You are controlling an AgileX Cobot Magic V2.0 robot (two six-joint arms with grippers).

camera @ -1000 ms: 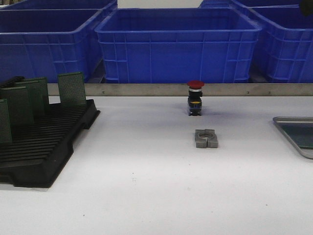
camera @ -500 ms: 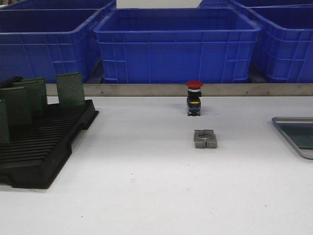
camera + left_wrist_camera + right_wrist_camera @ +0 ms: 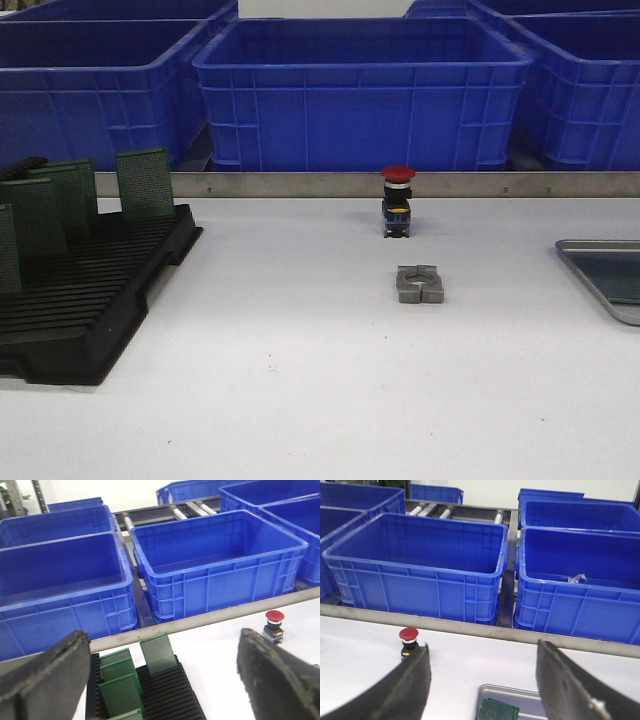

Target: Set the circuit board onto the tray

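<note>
Several green circuit boards [image 3: 145,183] stand upright in a black slotted rack [image 3: 90,300] at the table's left. The silver tray [image 3: 590,246] lies at the right edge, partly cut off. In the right wrist view a green circuit board [image 3: 498,711] lies flat inside the tray [image 3: 510,692]. My left gripper [image 3: 160,680] hangs open above the rack [image 3: 170,695], over the boards [image 3: 159,653], holding nothing. My right gripper [image 3: 482,690] is open and empty above the tray's near end. Neither gripper shows in the front view.
A red-capped push button [image 3: 398,200] stands mid-table near the metal rail [image 3: 300,184]. A small grey metal block [image 3: 420,283] lies in front of it. Big blue crates [image 3: 360,90] line the back beyond the rail.
A dark shape at the top right corner of the front view one second ago has left the picture. The boards, rack, button and tray stay where they were.
</note>
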